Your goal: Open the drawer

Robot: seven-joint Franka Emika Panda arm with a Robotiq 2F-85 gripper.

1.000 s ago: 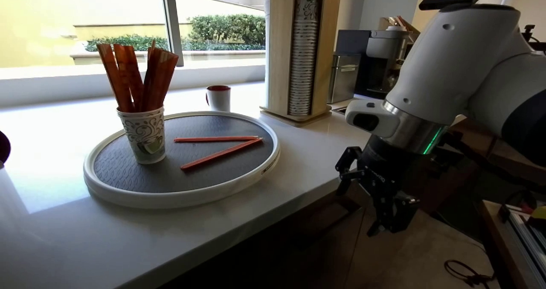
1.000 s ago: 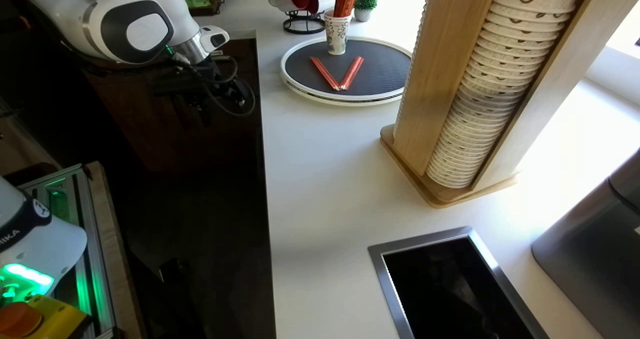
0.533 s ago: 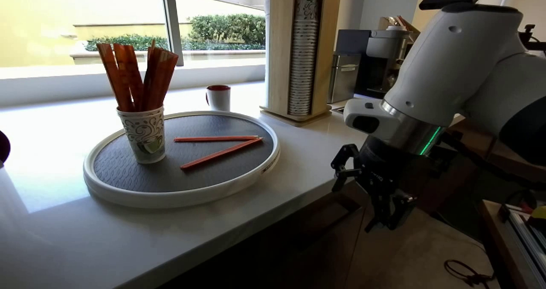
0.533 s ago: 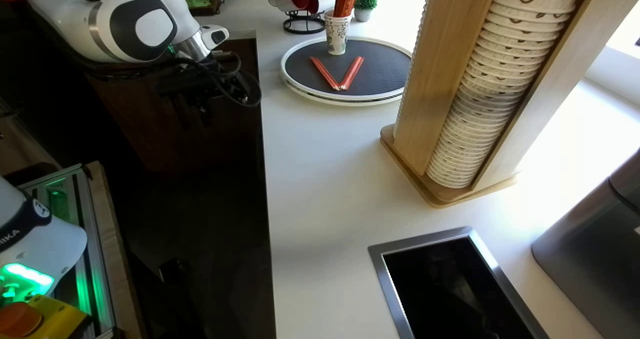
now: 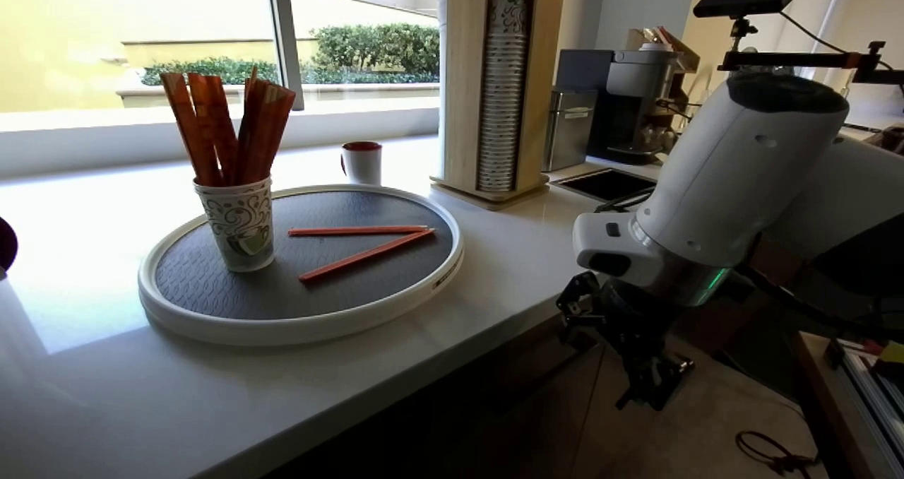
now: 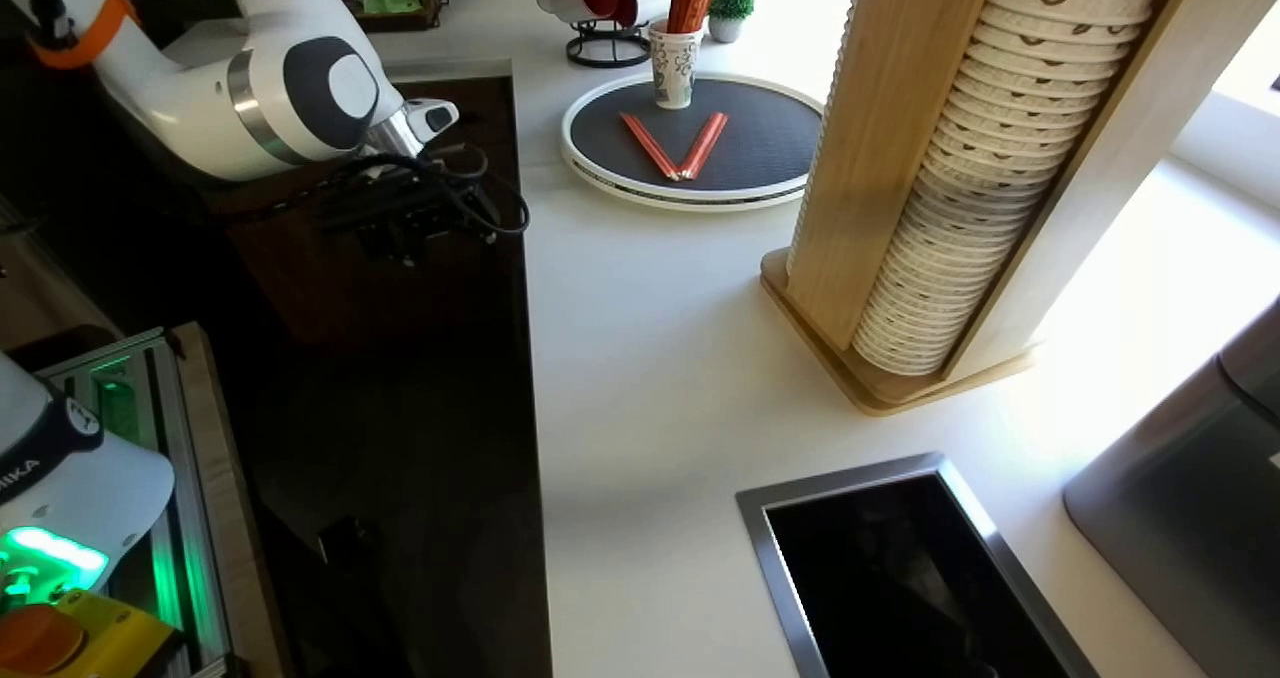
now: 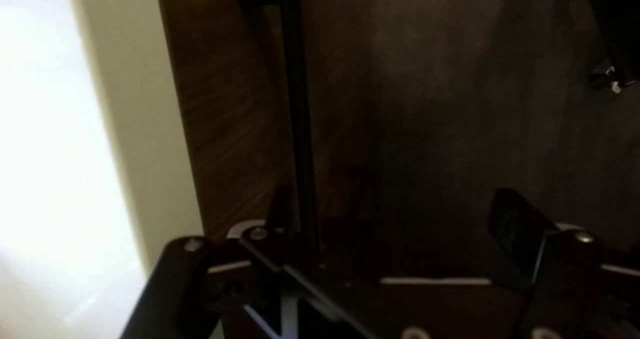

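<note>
The dark brown wooden drawer front point(image 7: 230, 114) lies under the counter edge in the wrist view. A long black bar handle point(image 7: 299, 104) runs along it. The front also shows dimly in an exterior view point(image 5: 526, 366). No drawer interior shows. My gripper point(image 7: 392, 204) is open with nothing held. In the picture, the handle passes between the fingers, close beside the left finger. It is too dark to tell whether they touch. In both exterior views the gripper point(image 5: 595, 367) hangs tilted beside the counter edge, below the top; there it is dark point(image 6: 447, 246).
The white countertop point(image 5: 487, 281) overhangs the front. On it stand a round tray point(image 5: 458, 253) with a paper cup point(image 5: 240, 232) and red sticks point(image 5: 357, 231), a mug point(image 5: 364, 162) and a wooden cup dispenser point(image 5: 459, 111). The robot's base table point(image 6: 215, 458) stands opposite.
The arm has come lower, and the gripper has dropped a little beside the counter edge. The fingers stay apart. The objects on the counter have not moved.
</note>
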